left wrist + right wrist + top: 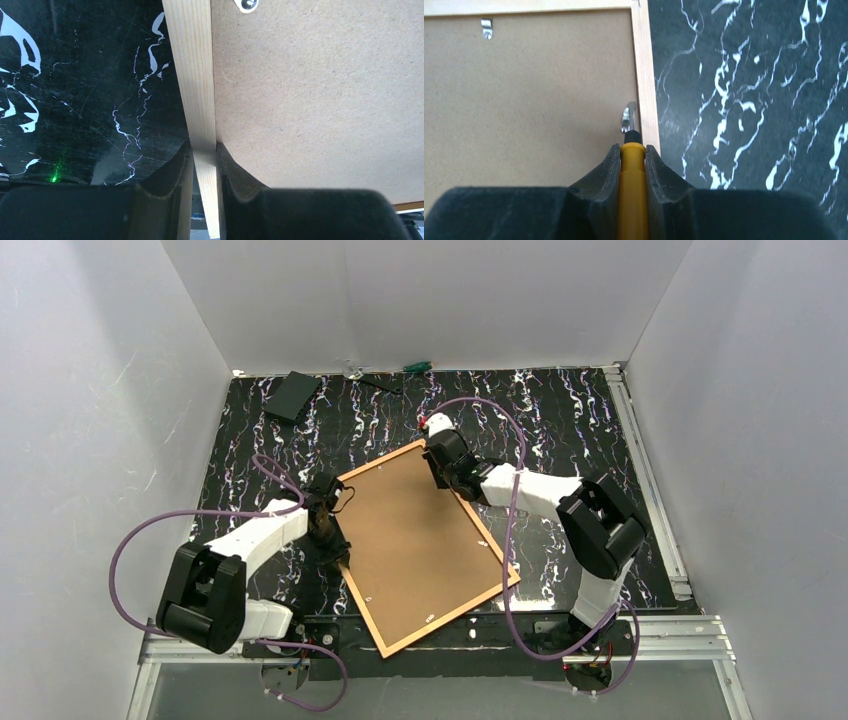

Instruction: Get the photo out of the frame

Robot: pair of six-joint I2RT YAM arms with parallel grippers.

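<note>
At frame (pixel 647 75), R wrist only: yellow tool (pixel 632 200) prob. touches clip (pixel 629 116).

Lab test cell: white panel walls (pixel 100 390) around a marbled tabletop (pixel 560 410).

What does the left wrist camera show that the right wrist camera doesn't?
Left wrist only: the left gripper pinching a rail of the thin wooden frame. Right wrist only: the right gripper clamping a yellow-handled tool, its tip at a bent metal clip, and the frame's corner. Both: the photo's plain brown board back and the black, white-veined tabletop.
</note>
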